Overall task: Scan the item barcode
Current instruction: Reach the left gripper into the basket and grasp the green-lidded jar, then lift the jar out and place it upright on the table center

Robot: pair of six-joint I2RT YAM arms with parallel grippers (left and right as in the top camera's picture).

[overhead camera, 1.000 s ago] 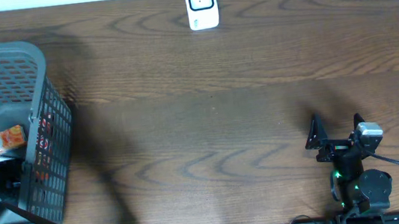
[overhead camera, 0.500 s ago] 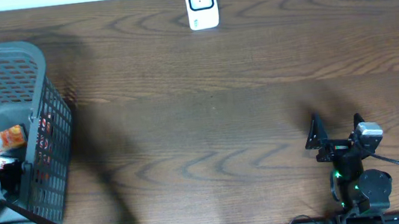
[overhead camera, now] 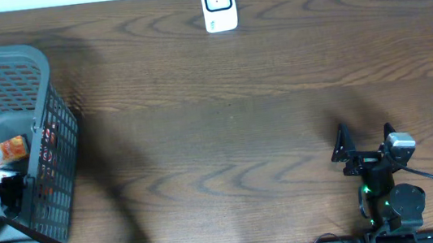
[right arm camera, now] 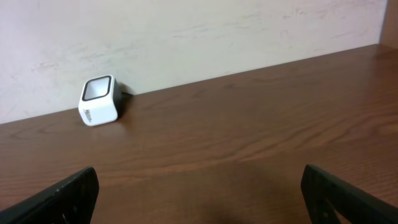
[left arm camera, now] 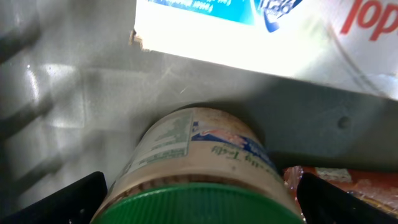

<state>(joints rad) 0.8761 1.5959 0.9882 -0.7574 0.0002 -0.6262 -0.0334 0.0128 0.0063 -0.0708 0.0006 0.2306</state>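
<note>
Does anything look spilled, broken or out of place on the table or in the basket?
Nothing stands out. The scanner stands upright at the far edge of the table, and the jar and box rest loose in the basket, nothing spilled.

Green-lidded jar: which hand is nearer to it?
Left. The left hand is in the basket with the jar between its open fingers; the right hand sits open over the table, far from the basket.
</note>
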